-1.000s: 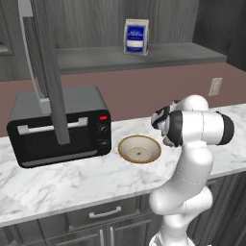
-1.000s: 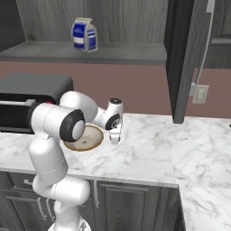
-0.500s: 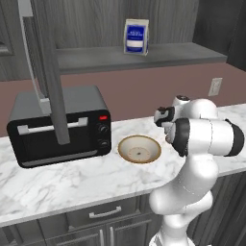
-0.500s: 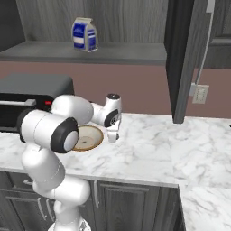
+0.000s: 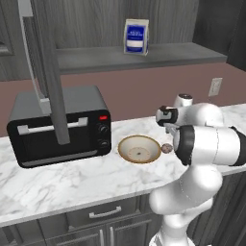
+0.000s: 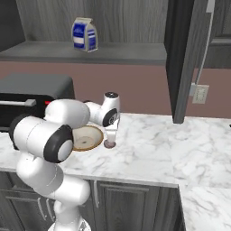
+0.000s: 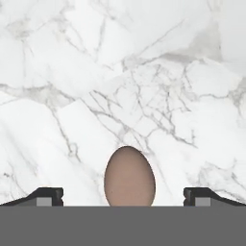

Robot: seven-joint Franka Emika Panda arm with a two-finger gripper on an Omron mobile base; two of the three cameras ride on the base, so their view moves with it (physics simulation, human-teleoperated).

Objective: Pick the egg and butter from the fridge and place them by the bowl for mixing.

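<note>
- Egg (image 7: 129, 177) lies on the white marble bench (image 7: 120, 77), just beside the tan bowl (image 5: 139, 149) on its right side in the left base view
- My end effector (image 7: 123, 194) hangs right above the egg with its jaws spread wide, one fingertip (image 7: 48, 196) on each side and clear of the shell, so nothing is grasped
- Black toaster oven (image 5: 60, 126) sits on the bench left of the bowl
- Blue and white carton (image 6: 84, 34) stands on the shelf above

egg (image 5: 166, 148) beside bowl (image 5: 139, 149), on counter (image 5: 72, 180)
</note>
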